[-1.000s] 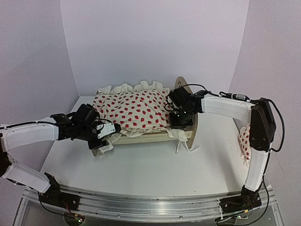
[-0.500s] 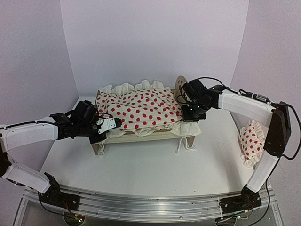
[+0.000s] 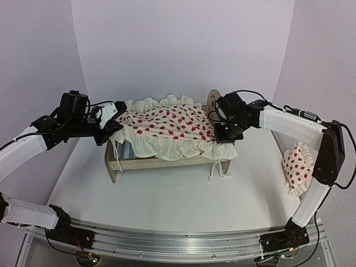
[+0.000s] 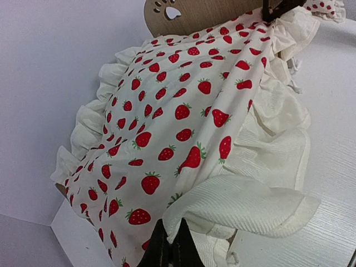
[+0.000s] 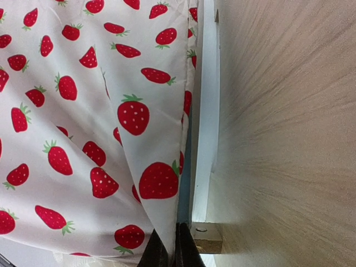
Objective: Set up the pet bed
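White table (image 3: 167, 206) | small red-dotted frilly pillow (image 3: 295, 167) sits at its right side | light-wood pet bed (image 3: 161, 162) stands mid-table | cream strawberry-print frilly blanket (image 3: 167, 125) lies over it | black left gripper (image 3: 114, 115) pinches the blanket corner at the foot end, held up | black right gripper (image 3: 225, 133) pinches the blanket edge by the tall round headboard (image 3: 213, 100)
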You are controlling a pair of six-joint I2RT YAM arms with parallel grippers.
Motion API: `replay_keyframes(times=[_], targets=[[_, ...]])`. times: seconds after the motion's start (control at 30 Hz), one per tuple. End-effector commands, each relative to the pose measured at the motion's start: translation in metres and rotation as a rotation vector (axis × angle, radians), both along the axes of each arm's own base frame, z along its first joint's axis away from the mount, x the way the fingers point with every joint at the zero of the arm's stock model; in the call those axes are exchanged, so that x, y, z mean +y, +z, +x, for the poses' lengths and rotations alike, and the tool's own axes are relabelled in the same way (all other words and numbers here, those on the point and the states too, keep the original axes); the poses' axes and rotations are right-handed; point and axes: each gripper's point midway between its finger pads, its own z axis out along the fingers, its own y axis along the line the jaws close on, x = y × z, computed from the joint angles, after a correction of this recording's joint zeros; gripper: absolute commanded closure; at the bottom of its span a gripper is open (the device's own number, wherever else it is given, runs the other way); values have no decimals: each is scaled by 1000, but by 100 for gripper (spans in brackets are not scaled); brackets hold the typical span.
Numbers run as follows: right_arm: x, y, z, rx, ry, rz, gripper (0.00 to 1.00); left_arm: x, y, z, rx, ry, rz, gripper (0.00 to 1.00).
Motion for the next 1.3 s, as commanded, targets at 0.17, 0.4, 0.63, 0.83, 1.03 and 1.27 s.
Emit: replay_keyframes(times=[0.17, 0.4, 0.63, 0.83, 1.03, 1.27], targets=[[-44, 35, 8, -88, -100, -35, 100, 20, -26, -36, 139, 1, -11, 100], [-34, 21, 4, -30, -45, -24, 96, 24, -67, -34, 175, 5, 57, 100], [-24, 52, 2, -63, 13, 31, 55, 15, -53, -19, 153, 23, 6, 100], [-1, 89, -13, -161, 129, 36, 48, 13, -53, -21, 158, 12, -11, 100], [81, 57, -62, -149, 356, 40, 43, 10, -54, -17, 163, 17, -22, 100], [124, 26, -92, -148, 400, 74, 54, 11, -55, -15, 159, 23, -19, 100]])
